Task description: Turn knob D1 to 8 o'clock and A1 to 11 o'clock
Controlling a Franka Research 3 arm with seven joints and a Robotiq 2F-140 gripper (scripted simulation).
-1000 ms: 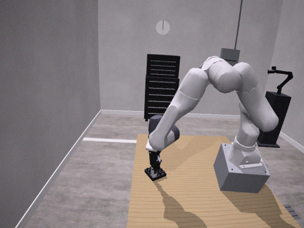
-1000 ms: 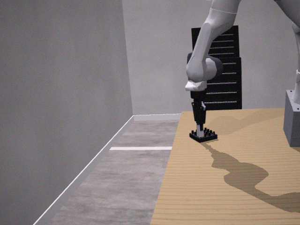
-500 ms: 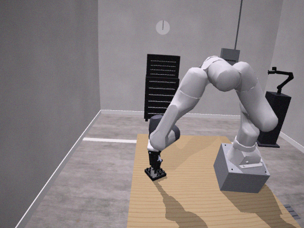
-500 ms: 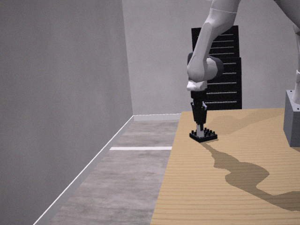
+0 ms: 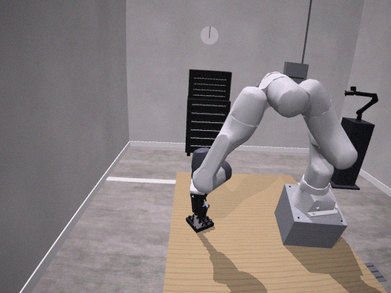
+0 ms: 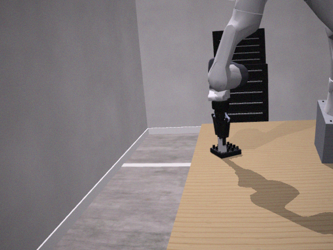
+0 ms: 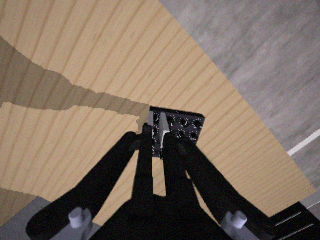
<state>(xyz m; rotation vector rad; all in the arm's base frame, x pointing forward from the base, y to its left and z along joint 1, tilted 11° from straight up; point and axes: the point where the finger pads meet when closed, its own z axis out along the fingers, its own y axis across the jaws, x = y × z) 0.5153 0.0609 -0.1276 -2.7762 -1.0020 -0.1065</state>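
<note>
Pale wood of the table (image 5: pixel 189 261) (image 6: pixel 228 220) (image 7: pixel 100 50) spreads around the knob box (image 5: pixel 206 226) (image 6: pixel 231 154) (image 7: pixel 189 128), which lies directly beneath the fingers (image 5: pixel 197 221) (image 6: pixel 222 146). Their tips stand close together, a narrow gap between them, down among knobs at one corner; whether they grip one, I cannot tell.
</note>
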